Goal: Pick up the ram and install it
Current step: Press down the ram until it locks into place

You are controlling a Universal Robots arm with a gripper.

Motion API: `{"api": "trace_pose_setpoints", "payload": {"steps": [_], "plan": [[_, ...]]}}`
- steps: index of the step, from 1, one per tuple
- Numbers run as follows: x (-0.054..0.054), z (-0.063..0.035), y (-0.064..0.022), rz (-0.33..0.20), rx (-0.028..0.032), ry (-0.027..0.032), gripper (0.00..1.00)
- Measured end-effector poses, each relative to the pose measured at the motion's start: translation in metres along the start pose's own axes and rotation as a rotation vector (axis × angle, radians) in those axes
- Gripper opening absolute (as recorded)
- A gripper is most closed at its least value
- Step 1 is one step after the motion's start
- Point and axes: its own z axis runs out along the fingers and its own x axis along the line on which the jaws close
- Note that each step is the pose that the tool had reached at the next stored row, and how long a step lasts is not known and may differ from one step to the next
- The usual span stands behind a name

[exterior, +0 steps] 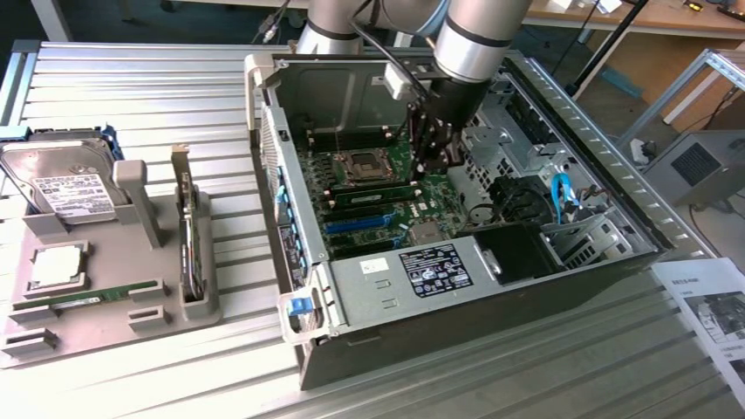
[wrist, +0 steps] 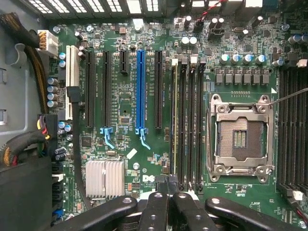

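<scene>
Installing: your gripper (exterior: 434,164), shut and seemingly empty, sits at the end of the ram (exterior: 372,187), slotted at 6 o'clock of the socket (exterior: 358,163). Seating it likely calls for straight, even pressure.

A green motherboard (wrist: 159,159), speckled with fine pale traces, carries rows of black slots and one bright blue slot (wrist: 140,91). Also on the motherboard are a silver ribbed heat sink (wrist: 105,179) and a silver-framed socket (wrist: 239,139). Over the motherboard's edge, the gripper (wrist: 167,195) is black. Around the motherboard, the case (exterior: 466,349) is dark grey. To the exterior view's left of the motherboard lie a ribbed silver worktop (exterior: 140,78), a beige-grey tray (exterior: 99,330) and a green ram (exterior: 87,298) with a pale label.
</scene>
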Motion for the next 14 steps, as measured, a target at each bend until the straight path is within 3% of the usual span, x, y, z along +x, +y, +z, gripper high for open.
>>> {"api": "trace_pose_setpoints", "payload": {"steps": [14], "plan": [[-0.0005,0.0083,-0.0008,0.000,0.0000,0.0000,0.11]]}}
